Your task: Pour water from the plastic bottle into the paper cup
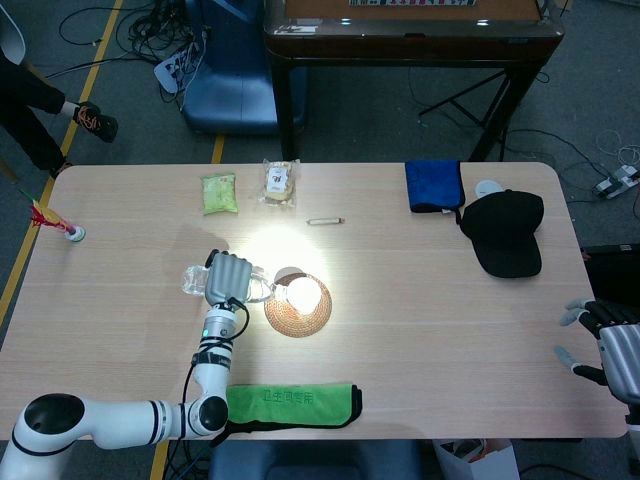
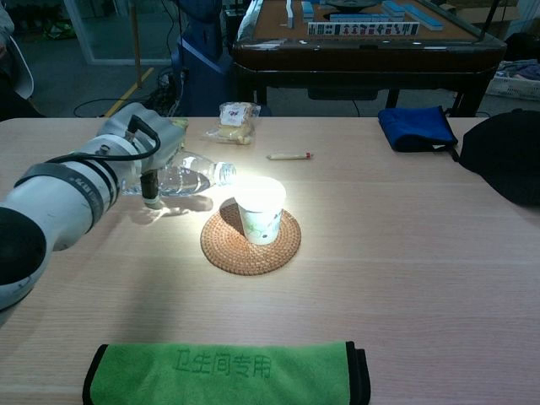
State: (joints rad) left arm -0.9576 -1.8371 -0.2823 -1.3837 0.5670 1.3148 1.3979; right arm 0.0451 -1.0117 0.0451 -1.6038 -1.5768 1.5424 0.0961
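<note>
A white paper cup stands upright on a round woven coaster in a bright patch of light. My left hand grips a clear plastic bottle around its body. The bottle lies almost level just above the table, left of the cup. Its neck points at the cup, a short way from the rim. I cannot make out any water running. My right hand hangs over the table's right edge, fingers spread and holding nothing; only the head view shows it.
A folded green towel lies at the front edge. A black cap and a blue cloth are at the back right. Two snack packets and a small stick lie at the back.
</note>
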